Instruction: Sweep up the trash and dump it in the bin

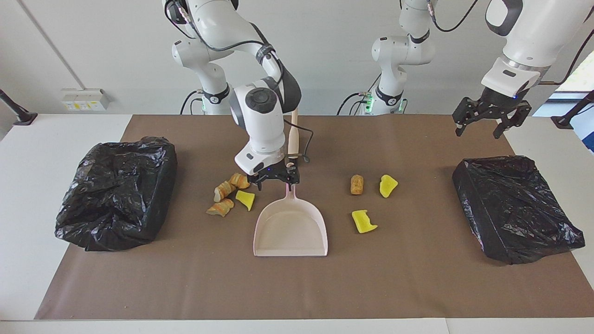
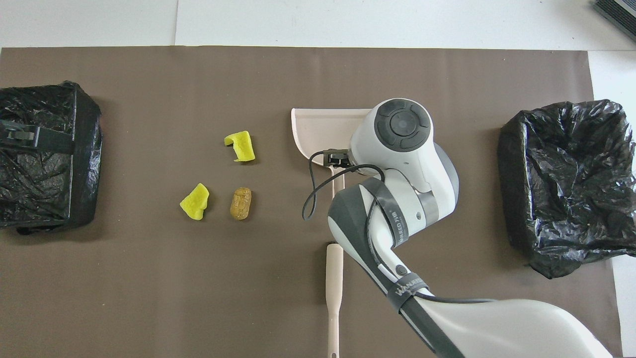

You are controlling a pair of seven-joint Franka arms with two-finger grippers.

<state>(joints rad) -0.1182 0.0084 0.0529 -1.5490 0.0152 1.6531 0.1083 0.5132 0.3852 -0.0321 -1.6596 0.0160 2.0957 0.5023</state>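
right gripper (image 1: 275, 182): hanging over dustpan (image 1: 290, 229) handle, jaws spread
left gripper (image 1: 480, 126): waiting above bin (image 1: 515, 208), jaws spread

Both arms (image 1: 260, 111) are wearing glossy white shells with dark grey joint caps. Black cables (image 1: 304, 139) are looping beside the black grippers (image 1: 276, 178), and green lights are glowing at the bases (image 1: 369, 104).

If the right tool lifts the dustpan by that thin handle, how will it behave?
The dustpan looks like rigid moulded plastic, so it should stay stiff and probably light. Its wide scoop lies far from the slim handle, so it may droop or swing at the scoop end. The right tool, open over the handle, may find the smooth plastic slippery.
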